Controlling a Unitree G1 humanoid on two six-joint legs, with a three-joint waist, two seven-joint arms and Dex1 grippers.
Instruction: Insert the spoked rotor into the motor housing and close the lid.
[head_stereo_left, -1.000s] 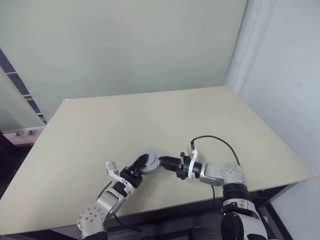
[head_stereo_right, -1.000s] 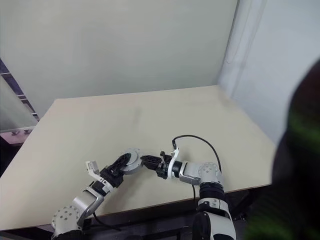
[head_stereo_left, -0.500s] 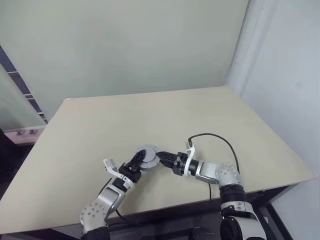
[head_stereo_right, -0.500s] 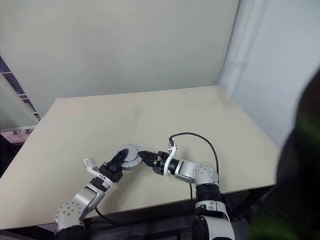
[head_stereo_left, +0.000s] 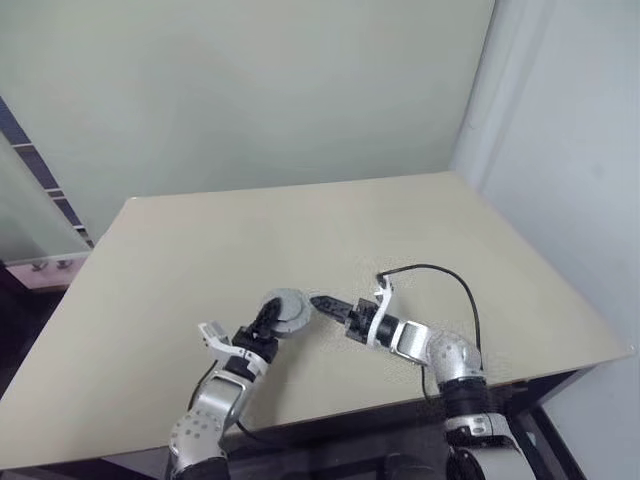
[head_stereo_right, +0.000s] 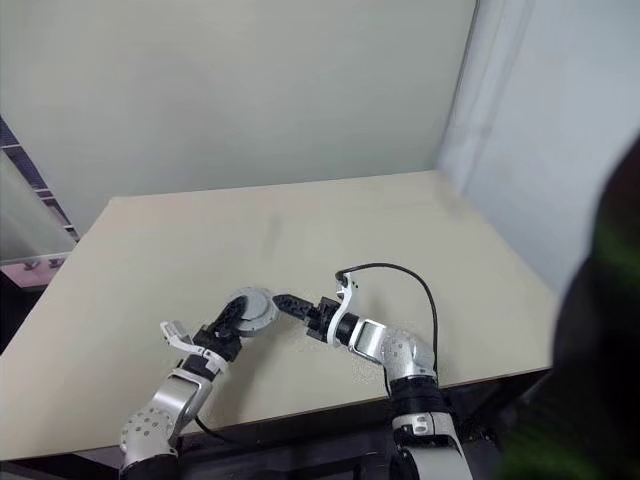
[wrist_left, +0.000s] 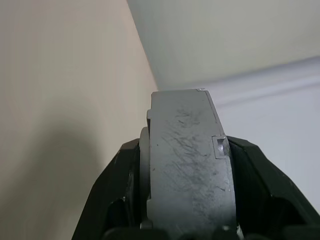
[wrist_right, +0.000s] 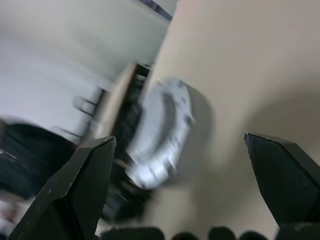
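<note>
My left gripper (head_stereo_left: 268, 316) is shut on a round grey metal disc (head_stereo_left: 288, 305), which I take for the motor housing; it hangs just above the table near the front edge. In the left wrist view the disc (wrist_left: 187, 165) stands edge-on, with a black finger (wrist_left: 117, 190) on either side of it. No copper windings show, and the spoked rotor and any separate lid are hidden. My right gripper (head_stereo_left: 322, 302) is open just to the right of the disc, apart from it. In the right wrist view its fingers (wrist_right: 85, 185) spread wide before the disc (wrist_right: 162, 132).
The beige table (head_stereo_left: 300, 220) stretches bare behind and to both sides of the arms. A black cable (head_stereo_left: 440, 272) loops over my right wrist. A pale wall (head_stereo_left: 560, 150) rises close along the table's right side.
My right gripper has opened, rolled and come off the disc's right edge. My left gripper has carried the disc a little to the left.
</note>
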